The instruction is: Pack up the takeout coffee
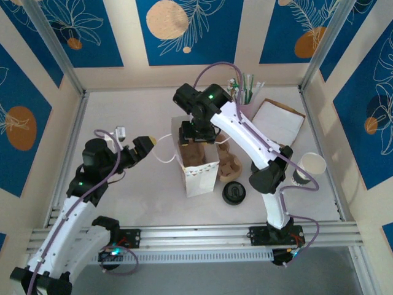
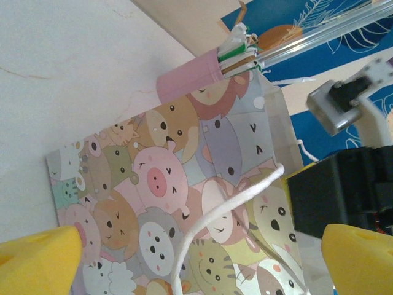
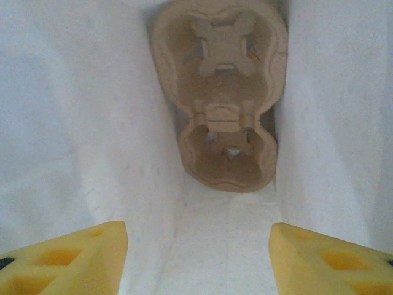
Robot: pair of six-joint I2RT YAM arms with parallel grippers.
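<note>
cup (image 1: 311,166), white paper, tapered, dark base

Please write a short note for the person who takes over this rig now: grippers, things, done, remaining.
Left gripper: open, empty, beside the paper bag.
Right gripper: open, empty, over the cardboard carrier inside the bag.
Takeout coffee: upright on the table at the right, outside the bag, no lid; black lid lies near the bag.
Done: carrier is in the bag.
To do: cup not yet packed.
</note>
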